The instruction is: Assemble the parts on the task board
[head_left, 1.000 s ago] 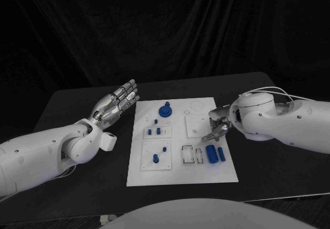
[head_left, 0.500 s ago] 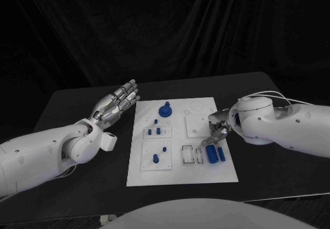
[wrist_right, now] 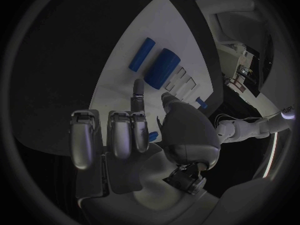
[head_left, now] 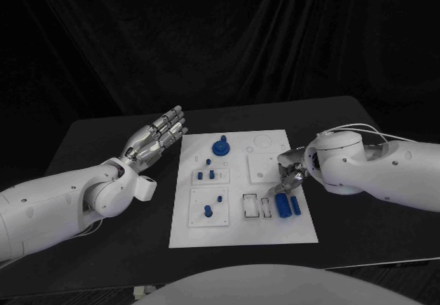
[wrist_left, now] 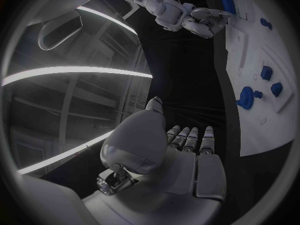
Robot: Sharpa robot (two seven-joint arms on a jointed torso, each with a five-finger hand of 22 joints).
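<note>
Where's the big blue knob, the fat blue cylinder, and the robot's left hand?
big blue knob (head_left: 220,147), head view, its round top.
fat blue cylinder (head_left: 281,205), head view, its side.
left hand (head_left: 158,135), head view, its palm.

I see the white task board (head_left: 240,222) lying mid-counter (head_left: 101,133), my left robot hand (head_left: 158,135) beside its left edge, my right robot hand (head_left: 288,175) over its right side, just behind two blue cylinder parts (head_left: 286,205) lying side by side
</note>
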